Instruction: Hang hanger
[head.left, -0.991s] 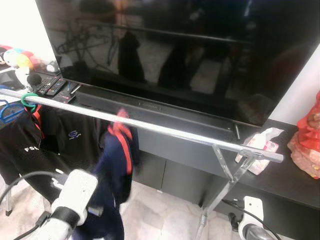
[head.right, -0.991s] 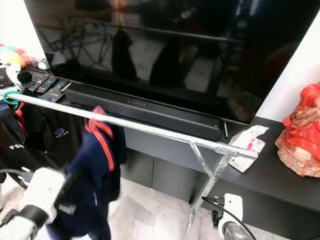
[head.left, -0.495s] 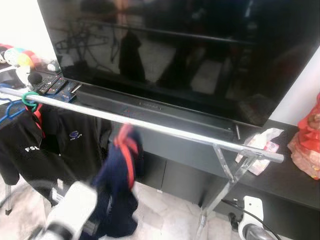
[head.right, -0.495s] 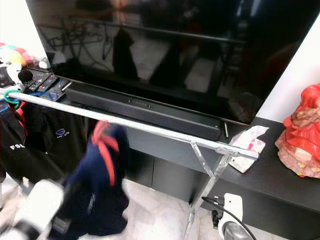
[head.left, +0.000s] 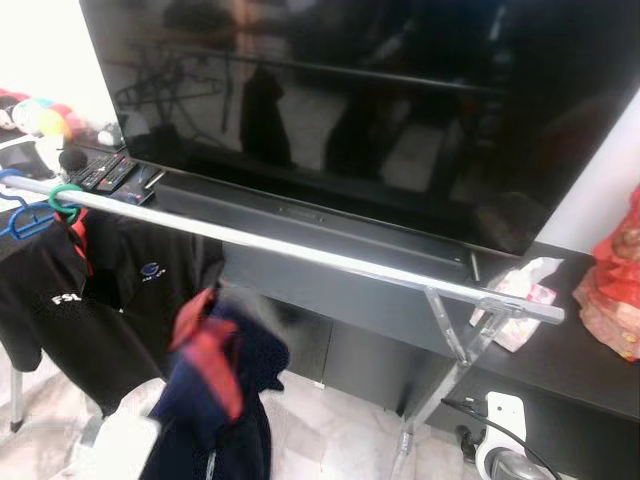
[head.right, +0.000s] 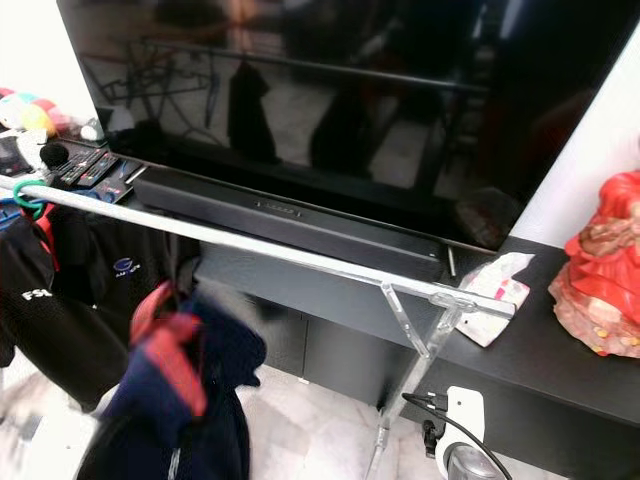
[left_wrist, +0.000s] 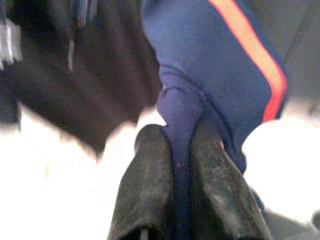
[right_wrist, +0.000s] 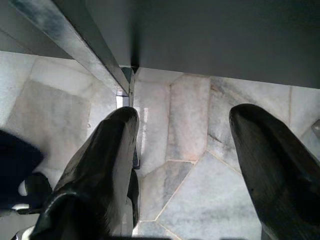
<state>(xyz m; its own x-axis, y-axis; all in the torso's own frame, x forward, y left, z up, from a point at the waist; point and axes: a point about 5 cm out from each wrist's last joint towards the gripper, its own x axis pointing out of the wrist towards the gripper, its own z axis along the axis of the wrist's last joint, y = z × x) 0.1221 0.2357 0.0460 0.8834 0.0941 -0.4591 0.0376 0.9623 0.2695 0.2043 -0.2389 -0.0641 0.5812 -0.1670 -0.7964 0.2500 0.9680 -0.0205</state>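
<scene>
Closest to us, low on our left side, our left gripper is pinching a fold of the navy shirt, its two black fingers pressed against the cloth from both sides. That shirt, navy with red-orange trim, hangs blurred below the rail and not on it; we cannot make out a hanger inside it. Our right gripper hangs low with its fingers spread wide over the pale stone floor, beside a slanted metal leg of the rack.

Just beyond the navy shirt, a black shirt with white lettering hangs from the left end of the rail on a green hook, with a blue hanger next to it. The silver rail runs from there across to the right, where a bracket and diagonal brace hold it up.

Behind the rail stands a low black cabinet. On it we see remote controls at the left, a long black soundbar, a crumpled packet and a red figure at the right. A large dark television rises at the back.
</scene>
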